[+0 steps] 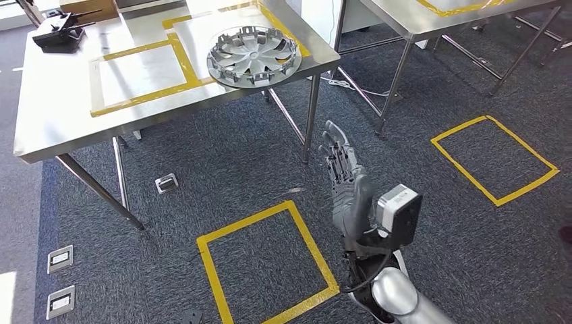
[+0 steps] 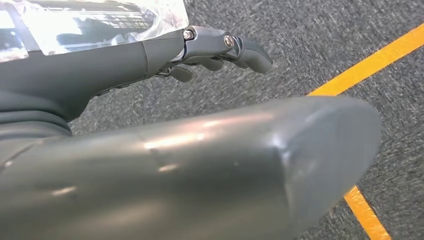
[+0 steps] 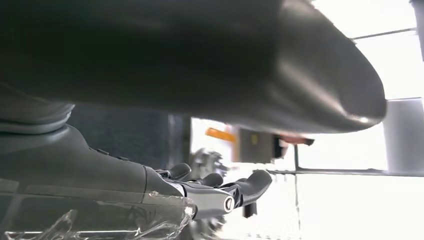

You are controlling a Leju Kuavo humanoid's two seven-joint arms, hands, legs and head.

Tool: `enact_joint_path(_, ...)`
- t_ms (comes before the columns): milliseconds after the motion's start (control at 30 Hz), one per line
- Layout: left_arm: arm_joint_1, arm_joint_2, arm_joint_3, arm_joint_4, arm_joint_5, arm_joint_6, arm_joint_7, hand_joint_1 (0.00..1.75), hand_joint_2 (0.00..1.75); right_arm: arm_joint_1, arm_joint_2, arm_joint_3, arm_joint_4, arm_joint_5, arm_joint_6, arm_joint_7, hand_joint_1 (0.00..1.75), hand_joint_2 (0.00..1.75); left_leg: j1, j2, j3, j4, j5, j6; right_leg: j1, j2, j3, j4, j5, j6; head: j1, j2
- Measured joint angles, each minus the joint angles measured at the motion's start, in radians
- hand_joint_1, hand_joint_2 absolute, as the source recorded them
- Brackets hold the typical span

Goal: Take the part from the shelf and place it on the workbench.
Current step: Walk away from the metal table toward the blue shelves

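The part [image 1: 252, 56], a round silver wheel cover with a notched rim, lies flat on the steel table [image 1: 61, 128] at its near right corner, partly inside a yellow-taped rectangle [image 1: 177, 50] and overlapping the tape on its near side. That placement suggests the tape marks the drop zone, so by how things lie now the part looks already set down on the table.

The right hand [image 1: 344, 182] is raised over the floor, below and to the right of the table corner and well apart from the part. Its fingers are stretched out straight and apart, with nothing in them: released. In the right wrist view the fingers [image 3: 235, 192] reach out flat toward a bright, blurred table edge, again holding nothing. The left hand [image 2: 215, 50] hangs above the carpet with its fingers lightly extended and nothing in its grasp, so it reads as released too.

A dark tool-like object [image 1: 57, 34] sits at the table's far left corner. The floor is dark blue-grey carpet marked with yellow tape squares, one [image 1: 266, 263] just in front of the robot and another [image 1: 496, 158] off to the right. A second steel table [image 1: 432, 17] stands behind on the right. Small metal floor boxes [image 1: 61, 280] are set into the carpet at left.
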Motion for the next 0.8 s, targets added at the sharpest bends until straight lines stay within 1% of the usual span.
enact_joint_path(33,0.000,0.000,-0.003,-0.001,-0.002,0.000,0.006,0.00,0.00,-0.001,0.011,0.002,0.049,-0.021,0.018,0.013,0.00,0.00,0.001,0.000,0.004,-0.009,0.010,-0.003,0.001,-0.001,0.000,0.003,-0.001,-0.002,-0.001,0.000)
enact_joint_path(67,-0.001,-0.001,-0.006,-0.002,-0.004,0.000,0.013,0.00,0.44,-0.003,0.023,0.004,0.103,-0.044,0.038,0.023,0.00,0.00,0.001,-0.001,0.006,-0.010,0.008,-0.014,0.001,-0.002,0.001,0.003,-0.001,-0.002,-0.001,0.000)
enact_joint_path(100,-0.001,-0.001,-0.009,-0.002,-0.005,0.000,0.019,0.00,0.87,-0.004,0.036,0.007,0.160,-0.067,0.059,0.026,0.00,0.00,0.002,-0.001,0.006,-0.011,0.011,-0.018,0.001,-0.002,0.000,0.004,-0.002,-0.003,-0.002,0.000)
enact_joint_path(167,-0.002,-0.002,-0.016,-0.003,-0.008,0.000,0.028,0.00,1.75,-0.004,0.061,0.011,0.266,-0.101,0.098,0.029,0.00,0.00,0.002,-0.001,0.006,-0.011,0.012,-0.017,0.001,-0.003,0.000,0.005,-0.002,-0.003,-0.002,0.000)
enact_joint_path(233,-0.003,-0.002,-0.023,-0.003,-0.012,0.000,0.035,0.00,1.75,-0.006,0.084,0.018,0.367,-0.109,0.122,0.048,0.00,0.00,0.002,-0.001,0.006,-0.011,0.012,-0.018,0.001,-0.003,-0.001,0.005,-0.002,-0.004,-0.002,0.000)
enact_joint_path(367,-0.006,-0.003,-0.036,-0.007,-0.018,0.005,0.053,0.00,1.75,-0.011,0.124,0.042,0.584,-0.136,0.185,0.117,0.00,1.75,0.002,-0.001,0.005,-0.011,0.011,-0.019,0.001,-0.003,-0.001,0.005,-0.003,-0.004,-0.002,0.000)
enact_joint_path(467,-0.009,-0.003,-0.047,-0.010,-0.021,0.010,0.065,0.00,1.75,-0.005,0.152,0.061,0.756,-0.175,0.227,0.184,0.00,1.75,0.002,-0.001,0.004,-0.011,0.010,-0.019,0.001,-0.003,-0.001,0.003,-0.004,-0.003,-0.002,0.000)
enact_joint_path(567,-0.010,-0.003,-0.051,-0.011,-0.024,0.015,0.072,0.00,1.75,0.013,0.166,0.075,0.901,-0.218,0.254,0.236,0.00,1.75,0.001,-0.001,0.004,-0.011,0.009,-0.018,0.001,-0.003,0.000,0.000,-0.004,-0.003,-0.002,0.000)
enact_joint_path(733,-0.011,-0.003,-0.058,-0.014,-0.023,0.027,0.077,0.00,1.75,0.075,0.171,0.095,1.104,-0.306,0.269,0.314,0.00,1.75,0.000,-0.001,0.004,-0.011,0.007,-0.015,0.000,-0.003,0.001,-0.002,-0.005,-0.002,-0.001,0.000)
enact_joint_path(800,-0.010,-0.003,-0.059,-0.015,-0.017,0.030,0.078,0.00,1.75,0.103,0.169,0.099,1.168,-0.341,0.265,0.333,0.00,1.75,0.000,-0.001,0.004,-0.011,0.006,-0.014,-0.001,-0.003,0.001,-0.002,-0.005,-0.001,-0.001,0.000)
